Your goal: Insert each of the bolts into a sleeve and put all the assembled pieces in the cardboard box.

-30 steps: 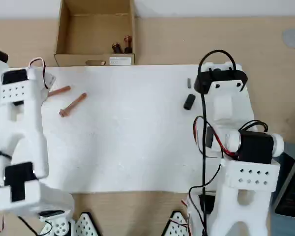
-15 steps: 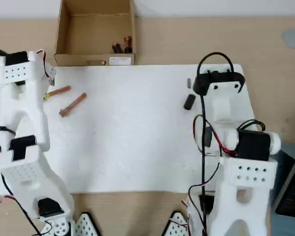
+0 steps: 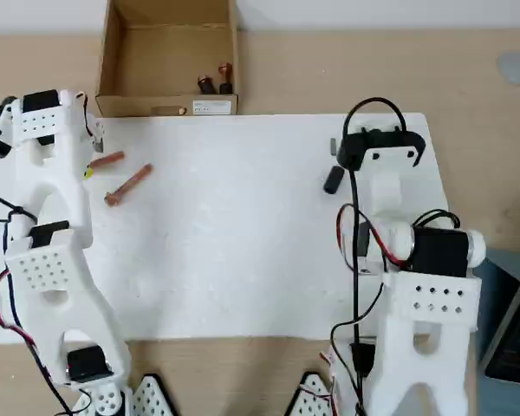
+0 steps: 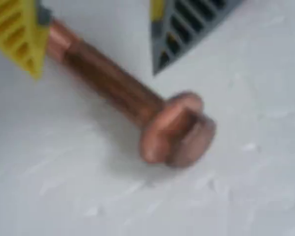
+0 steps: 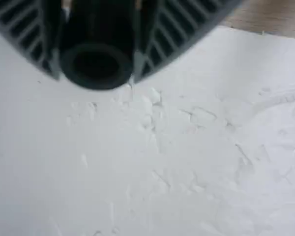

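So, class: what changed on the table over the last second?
The left arm stretched toward the cardboard box; the left hand now straddles one bolt. The right hand drew back slightly, keeping the sleeve clamped. The other bolt and the box stayed put.

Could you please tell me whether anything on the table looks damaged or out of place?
Nothing serious stands out. The white mat is scuffed and pitted by the sleeve held in the right gripper. Two bolts lie loose on it, not yet sleeved.
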Robot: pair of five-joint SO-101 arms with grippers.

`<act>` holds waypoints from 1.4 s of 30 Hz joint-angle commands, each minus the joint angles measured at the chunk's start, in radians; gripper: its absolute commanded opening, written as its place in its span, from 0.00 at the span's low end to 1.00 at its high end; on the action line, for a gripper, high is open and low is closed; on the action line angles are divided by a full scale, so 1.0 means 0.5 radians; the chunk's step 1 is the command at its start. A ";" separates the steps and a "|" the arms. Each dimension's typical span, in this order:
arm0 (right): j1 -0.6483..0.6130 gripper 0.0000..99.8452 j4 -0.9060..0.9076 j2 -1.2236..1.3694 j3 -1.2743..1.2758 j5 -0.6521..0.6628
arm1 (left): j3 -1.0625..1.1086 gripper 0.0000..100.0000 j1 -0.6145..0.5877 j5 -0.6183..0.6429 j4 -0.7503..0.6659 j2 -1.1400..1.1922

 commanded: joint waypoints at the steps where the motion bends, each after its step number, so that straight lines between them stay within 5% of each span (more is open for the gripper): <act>1: 0.026 0.01 -0.064 -0.026 0.002 -0.015 | -0.157 0.17 -0.015 0.034 0.003 0.032; 21: 0.023 0.01 -0.157 -0.023 -0.002 -0.009 | -0.549 0.16 -0.193 0.061 0.150 0.499; 27: 0.023 0.01 -0.157 -0.023 -0.002 -0.009 | -0.559 0.00 -0.199 0.061 0.147 0.557; 42: 0.023 0.01 -0.138 -0.035 -0.078 -0.009 | -0.792 0.00 -0.172 -0.098 0.399 0.542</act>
